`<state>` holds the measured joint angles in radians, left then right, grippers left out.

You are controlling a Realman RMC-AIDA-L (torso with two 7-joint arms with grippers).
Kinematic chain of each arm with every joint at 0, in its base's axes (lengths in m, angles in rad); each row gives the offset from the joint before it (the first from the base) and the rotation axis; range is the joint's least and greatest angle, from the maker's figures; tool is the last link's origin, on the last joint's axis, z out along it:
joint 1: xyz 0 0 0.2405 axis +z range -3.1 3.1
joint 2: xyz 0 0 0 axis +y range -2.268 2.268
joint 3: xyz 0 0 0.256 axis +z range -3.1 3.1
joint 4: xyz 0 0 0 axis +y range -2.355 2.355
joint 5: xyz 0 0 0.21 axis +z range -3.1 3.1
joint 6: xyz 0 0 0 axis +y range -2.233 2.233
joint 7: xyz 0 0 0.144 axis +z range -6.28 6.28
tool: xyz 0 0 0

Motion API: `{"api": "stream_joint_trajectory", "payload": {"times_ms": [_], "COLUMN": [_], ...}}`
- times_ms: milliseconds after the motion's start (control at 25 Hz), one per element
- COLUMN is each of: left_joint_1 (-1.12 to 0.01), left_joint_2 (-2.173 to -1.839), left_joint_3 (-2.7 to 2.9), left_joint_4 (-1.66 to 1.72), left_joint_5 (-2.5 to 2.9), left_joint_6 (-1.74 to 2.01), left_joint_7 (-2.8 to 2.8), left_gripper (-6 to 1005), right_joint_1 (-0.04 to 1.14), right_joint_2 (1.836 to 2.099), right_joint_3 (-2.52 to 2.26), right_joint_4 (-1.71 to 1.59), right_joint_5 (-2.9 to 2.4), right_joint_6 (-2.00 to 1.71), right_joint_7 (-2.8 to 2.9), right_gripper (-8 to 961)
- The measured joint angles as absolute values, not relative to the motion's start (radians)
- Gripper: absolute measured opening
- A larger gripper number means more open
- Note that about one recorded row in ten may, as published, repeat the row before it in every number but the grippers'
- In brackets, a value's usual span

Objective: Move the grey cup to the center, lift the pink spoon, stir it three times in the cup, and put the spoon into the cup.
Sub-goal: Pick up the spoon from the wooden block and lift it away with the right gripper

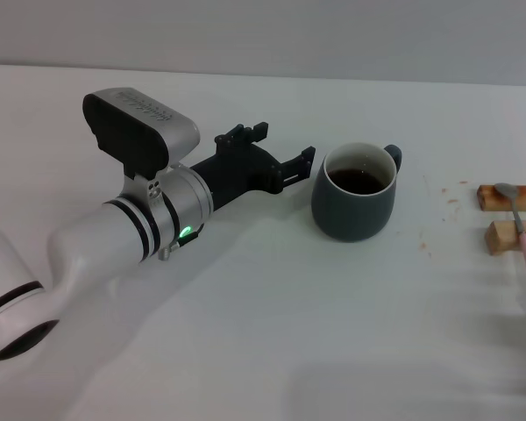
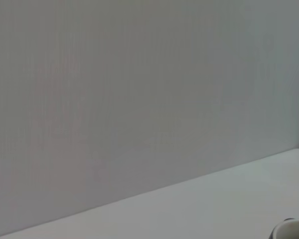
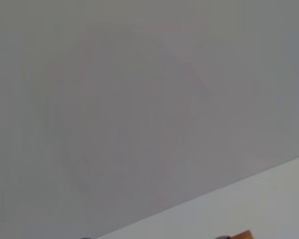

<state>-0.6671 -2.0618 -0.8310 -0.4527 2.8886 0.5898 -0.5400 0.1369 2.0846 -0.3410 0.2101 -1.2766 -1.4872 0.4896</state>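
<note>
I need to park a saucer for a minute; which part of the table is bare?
Bare: the wide near stretch of the table in front of the grey cup. Crowded: between the left gripper and cup, and the right edge with the pink spoon on two wooden blocks.

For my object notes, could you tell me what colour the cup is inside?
White inside the grey cup, around dark liquid; the head view shows it best.
</note>
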Motion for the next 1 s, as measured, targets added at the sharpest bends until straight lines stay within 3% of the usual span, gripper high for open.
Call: {"api": "stream_joint_trajectory", "payload": {"times_ms": [1000], "left_joint_1": [-0.667], "left_joint_2": [-2.066], "left_joint_3": [-0.835], "left_joint_4": [-0.448], "left_joint_5": [2.883], "left_joint_6": [0.591], "left_joint_7": [-0.565], "left_gripper": [841], "right_joint_1": [0.206], "right_joint_2": [2.08], "right_joint_3": [-0.354], "right_joint_4": [0.197], "right_joint_5": [-1.299], "right_joint_6": [-1.376], "right_joint_7": [0.488], "right_gripper": [783]}}
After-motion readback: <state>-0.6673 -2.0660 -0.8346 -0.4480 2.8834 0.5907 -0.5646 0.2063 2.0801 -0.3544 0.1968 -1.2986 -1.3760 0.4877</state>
